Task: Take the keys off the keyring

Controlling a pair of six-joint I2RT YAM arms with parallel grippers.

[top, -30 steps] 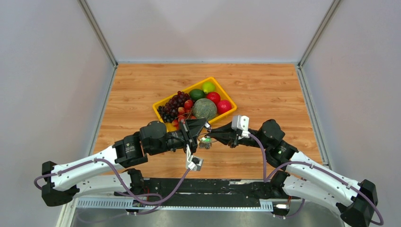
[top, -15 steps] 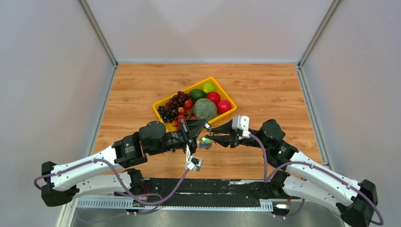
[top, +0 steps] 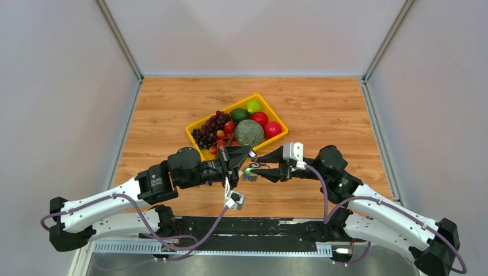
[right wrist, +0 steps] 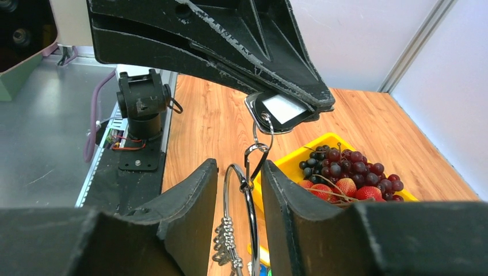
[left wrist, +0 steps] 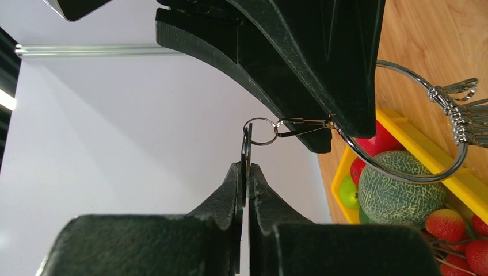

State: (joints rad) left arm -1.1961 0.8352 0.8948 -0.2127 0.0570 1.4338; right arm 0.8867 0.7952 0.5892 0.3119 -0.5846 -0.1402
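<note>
Items listed left to right, top view.

1. Left gripper (top: 248, 157): reaches in from the left, held above the table (top: 322, 109). Jaws closed on item 2.
2. Black tag (right wrist: 280, 110): flat, black-rimmed, white face. Pinched at the left fingertips; edge-on in the left wrist view.
3. Small ring (left wrist: 266, 119): threaded through the free end of the tag, just clear of the left fingertips.
4. Clip (left wrist: 299, 122): thin wire snap joining the small ring to item 5.
5. Keyring (left wrist: 403, 179): 1 large silvery wire loop, in the air between the 2 grippers and above the wood. In the right wrist view it hangs edge-on in the gap between the right fingers; contact with either finger cannot be told.
6. Keys (top: 250, 175): bunch on the keyring's lower side via a row of small split rings, below the meeting point of the 2 grippers. Count cannot be told.
7. Right gripper (right wrist: 240, 169): reaches in from the right, tips facing the left gripper. Jaws stand apart, 1 finger on each side of the keyring.
8. Yellow tray (top: 221, 112): on the table beyond both grippers, set diagonally. Contents: grapes (top: 210, 127), strawberries (top: 221, 135), melon (top: 248, 132), red apple (top: 260, 118).
</note>
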